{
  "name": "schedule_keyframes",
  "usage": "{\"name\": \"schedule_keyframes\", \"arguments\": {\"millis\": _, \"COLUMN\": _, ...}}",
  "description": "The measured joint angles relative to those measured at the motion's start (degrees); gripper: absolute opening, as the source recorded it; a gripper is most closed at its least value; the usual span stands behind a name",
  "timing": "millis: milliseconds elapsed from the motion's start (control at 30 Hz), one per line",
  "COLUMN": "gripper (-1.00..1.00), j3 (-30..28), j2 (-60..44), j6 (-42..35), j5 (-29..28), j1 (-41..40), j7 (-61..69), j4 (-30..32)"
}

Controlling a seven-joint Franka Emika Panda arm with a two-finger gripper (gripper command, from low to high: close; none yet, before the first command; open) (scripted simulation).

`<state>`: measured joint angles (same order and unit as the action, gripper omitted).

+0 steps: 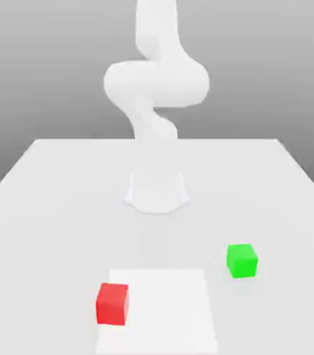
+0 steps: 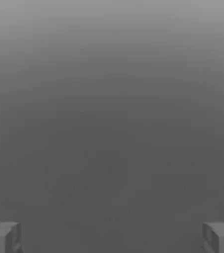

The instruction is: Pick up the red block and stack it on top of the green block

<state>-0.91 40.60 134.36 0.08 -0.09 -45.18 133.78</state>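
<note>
The gripper [image 2: 112,237] stands with its jaws wide apart, nothing between them. On the white table [image 1: 48,194], the red block [image 1: 112,304] lies toward the exterior view's left, well apart from the green block [image 1: 242,261] on the right

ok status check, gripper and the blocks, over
Gripper open, empty. Small red cube block on white table, untouched. Small green cube block apart on the exterior view's right. Nothing between them.
</note>
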Motion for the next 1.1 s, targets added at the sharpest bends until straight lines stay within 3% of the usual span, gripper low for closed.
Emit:
{"name": "schedule_keyframes", "arguments": {"millis": 700, "gripper": 0.0, "j3": -5.9, "j2": -43.97, "j6": 21.65, "j5": 1.74, "j1": -3.12, "j7": 6.25, "j4": 16.75}}
{"name": "schedule_keyframes", "arguments": {"millis": 900, "gripper": 0.0, "j3": -3.67, "j2": -56.42, "j6": 31.33, "j5": 4.87, "j1": -4.88, "j7": 8.85, "j4": 16.14}}
{"name": "schedule_keyframes", "arguments": {"millis": 933, "gripper": -1.0, "j3": -3.21, "j2": -57.87, "j6": 32.54, "j5": 5.24, "j1": -5.27, "j7": 9.13, "j4": 15.93}}
{"name": "schedule_keyframes", "arguments": {"millis": 1100, "gripper": -1.0, "j3": -3.18, "j2": -57.87, "j6": 32.51, "j5": 5.12, "j1": -5.26, "j7": 9.0, "j4": 15.93}}
